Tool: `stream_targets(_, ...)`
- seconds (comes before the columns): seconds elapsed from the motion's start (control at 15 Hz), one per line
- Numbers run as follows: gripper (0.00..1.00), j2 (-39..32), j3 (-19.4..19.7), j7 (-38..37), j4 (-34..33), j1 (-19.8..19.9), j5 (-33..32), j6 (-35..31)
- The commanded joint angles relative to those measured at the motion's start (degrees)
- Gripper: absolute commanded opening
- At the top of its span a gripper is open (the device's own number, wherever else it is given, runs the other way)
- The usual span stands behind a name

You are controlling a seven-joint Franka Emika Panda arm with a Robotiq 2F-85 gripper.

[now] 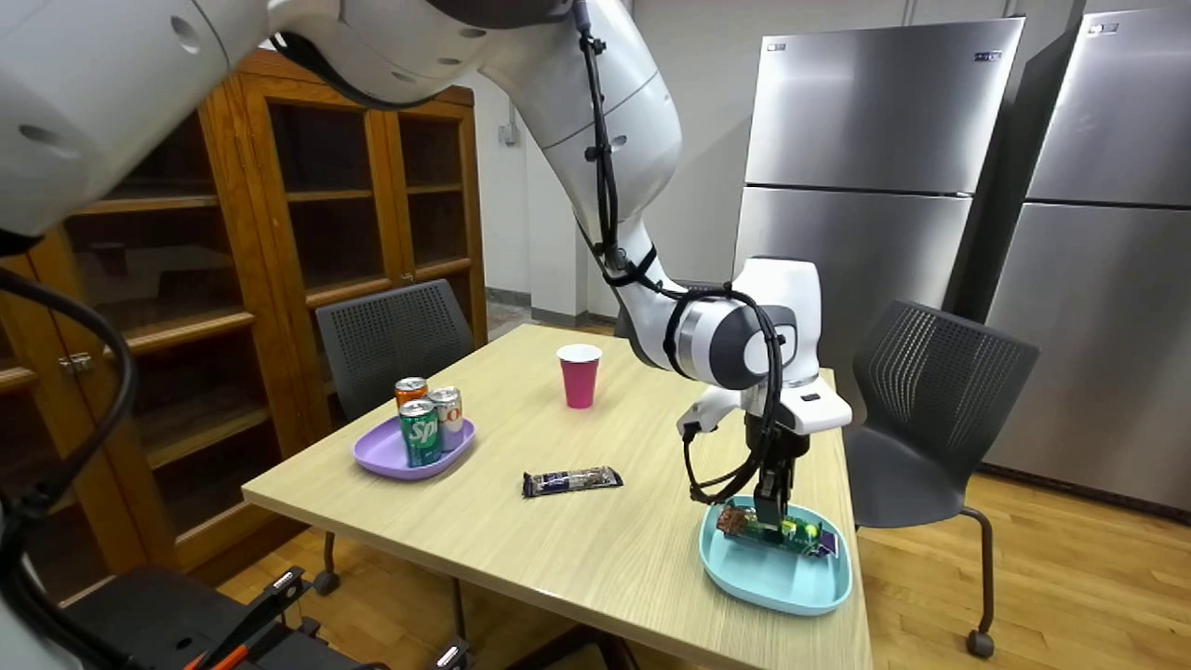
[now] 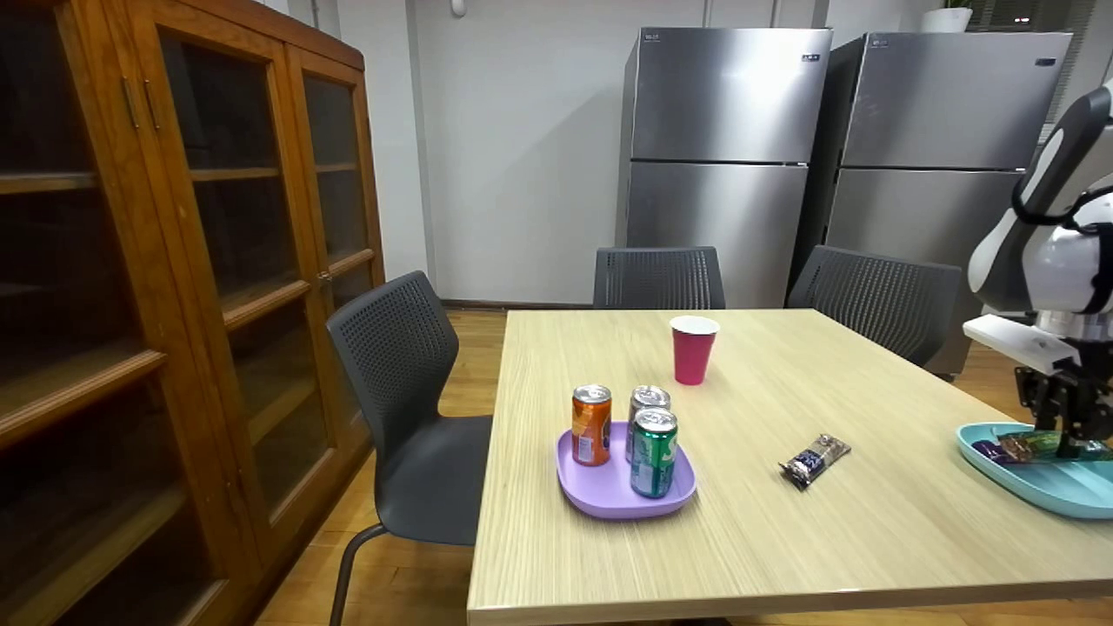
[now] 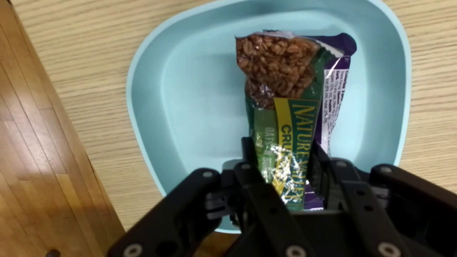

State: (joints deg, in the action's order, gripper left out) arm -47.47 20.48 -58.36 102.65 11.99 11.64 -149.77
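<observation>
My gripper [image 3: 281,146] points down over the light blue tray [image 3: 200,107], its black fingers [image 3: 247,151] against both sides of a green granola bar [image 3: 282,117]. The bar is squeezed between them; its clear end shows brown oats. Under the bar lies a purple wrapper [image 3: 339,85], partly hidden by it. In both exterior views the fingertips reach down into the tray, which sits near a table edge. Whether the bar rests on the purple wrapper or is slightly lifted, I cannot tell.
A dark-wrapped bar [image 1: 572,481] lies mid-table. A pink cup [image 1: 579,377] stands farther back. The purple tray [image 2: 600,504] holds an orange can [image 2: 591,426], a green can [image 2: 654,456] and a silver can [image 1: 448,419]. Chairs surround the table [image 1: 651,549].
</observation>
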Motion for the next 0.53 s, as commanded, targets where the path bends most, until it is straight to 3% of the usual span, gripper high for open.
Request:
stream_targets(0.0, 0.12, -1.24, -1.17, 0.48, -3.32, 1.47, 0.87, 3.03)
stream_targets(0.2, 0.12, -1.66, -1.17, 0.47, -3.80, 1.47, 0.76, 3.39)
stream_targets(0.27, 0.62, -1.66, -1.10, 0.63, -3.88, 1.35, 0.51, 3.85)
stream_targets(0.47, 0.77, -1.31, -0.89, 0.63, -3.60, 0.94, 0.20, 3.99)
